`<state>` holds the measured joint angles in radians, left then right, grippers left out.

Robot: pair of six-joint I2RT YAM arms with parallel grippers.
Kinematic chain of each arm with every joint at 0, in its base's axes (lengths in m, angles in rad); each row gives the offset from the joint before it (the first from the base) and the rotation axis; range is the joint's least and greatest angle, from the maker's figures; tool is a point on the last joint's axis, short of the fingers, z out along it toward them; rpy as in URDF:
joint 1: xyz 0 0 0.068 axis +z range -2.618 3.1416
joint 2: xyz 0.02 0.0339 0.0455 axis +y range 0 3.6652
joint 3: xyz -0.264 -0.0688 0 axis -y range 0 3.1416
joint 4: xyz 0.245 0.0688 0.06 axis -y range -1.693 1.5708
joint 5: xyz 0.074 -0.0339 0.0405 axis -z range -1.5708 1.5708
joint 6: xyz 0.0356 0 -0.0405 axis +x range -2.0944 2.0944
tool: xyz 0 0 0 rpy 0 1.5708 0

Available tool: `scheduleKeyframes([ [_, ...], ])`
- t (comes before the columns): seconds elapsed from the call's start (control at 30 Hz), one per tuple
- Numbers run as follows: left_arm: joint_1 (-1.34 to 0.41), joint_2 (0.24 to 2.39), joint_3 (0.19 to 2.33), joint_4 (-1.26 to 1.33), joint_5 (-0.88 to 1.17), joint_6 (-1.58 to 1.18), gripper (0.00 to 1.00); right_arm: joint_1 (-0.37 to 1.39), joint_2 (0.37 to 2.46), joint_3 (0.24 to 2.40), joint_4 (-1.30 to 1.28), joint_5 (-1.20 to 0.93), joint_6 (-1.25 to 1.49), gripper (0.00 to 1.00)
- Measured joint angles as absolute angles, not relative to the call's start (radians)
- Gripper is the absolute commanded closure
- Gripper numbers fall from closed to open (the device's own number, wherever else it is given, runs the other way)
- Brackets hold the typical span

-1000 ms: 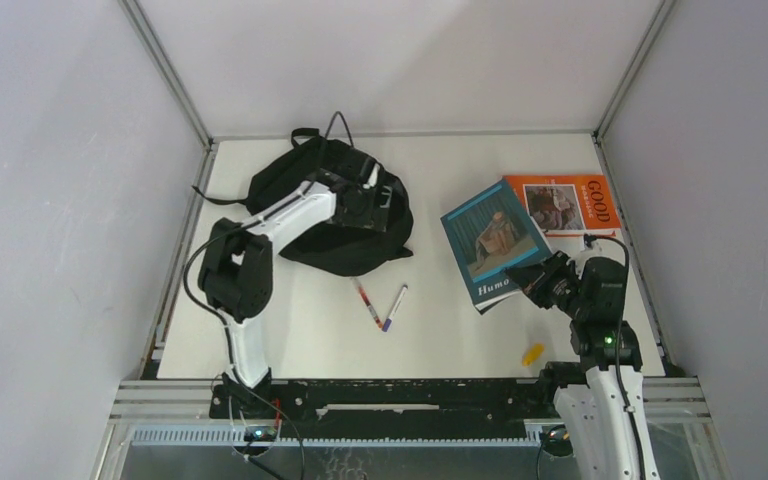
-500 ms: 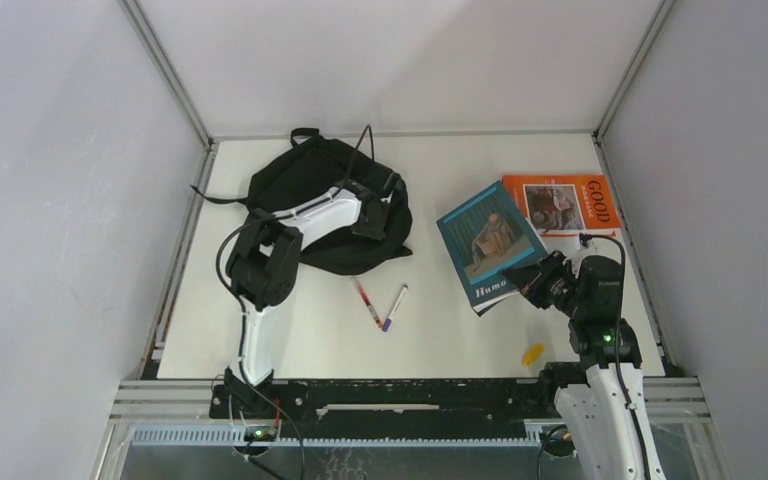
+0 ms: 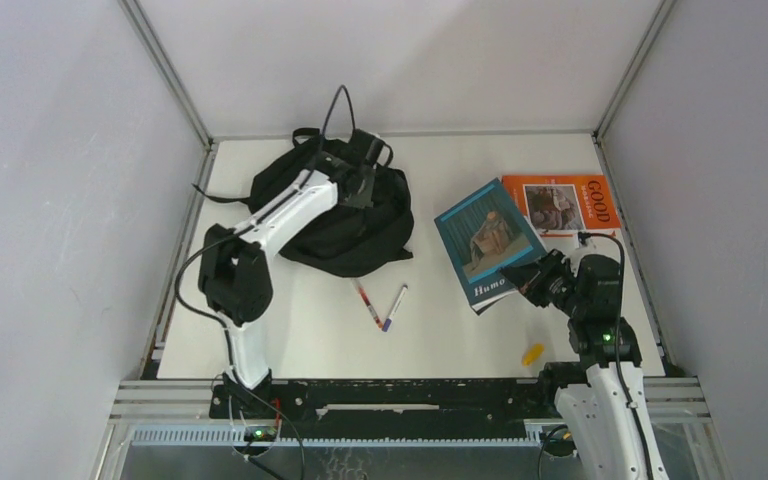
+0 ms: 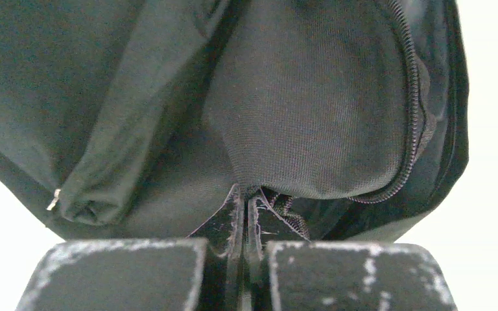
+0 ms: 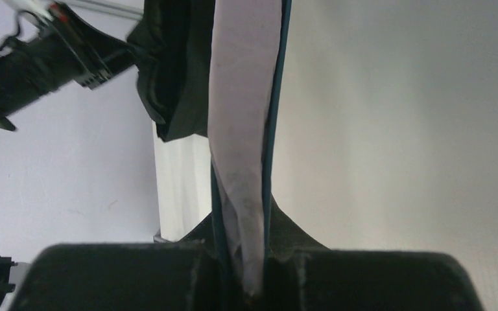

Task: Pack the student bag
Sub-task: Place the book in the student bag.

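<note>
One black backpack [image 3: 345,228] at eleven o'clock, my left gripper [image 4: 244,202] pinched tight on its fabric, right gripper [image 5: 249,262] clamping teal book [image 3: 482,243], one orange book [image 3: 562,203], two pens [image 3: 368,303] [image 3: 395,307]

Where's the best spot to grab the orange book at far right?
Probably its near long edge, toward the right corner, coming from the near side. The orange book lies flat, that edge faces the right arm, and its left end is crowded by the teal book that the right claw holds. Lying flat, it may need a finger slid under.
</note>
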<state>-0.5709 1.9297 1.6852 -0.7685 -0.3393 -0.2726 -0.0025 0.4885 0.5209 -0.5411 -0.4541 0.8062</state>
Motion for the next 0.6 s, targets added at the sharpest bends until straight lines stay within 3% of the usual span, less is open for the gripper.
scheduleKeyframes([
  [0.4,-0.498,1.785,1.756,-0.825,-0.249,-0.250,1.00,0.072,0.529,0.626,-0.462,-0.533,0.813,0.92],
  [0.6,-0.425,1.759,1.756,-0.837,-0.110,-0.252,1.00,0.258,0.616,0.658,-0.348,-0.520,0.858,0.98],
])
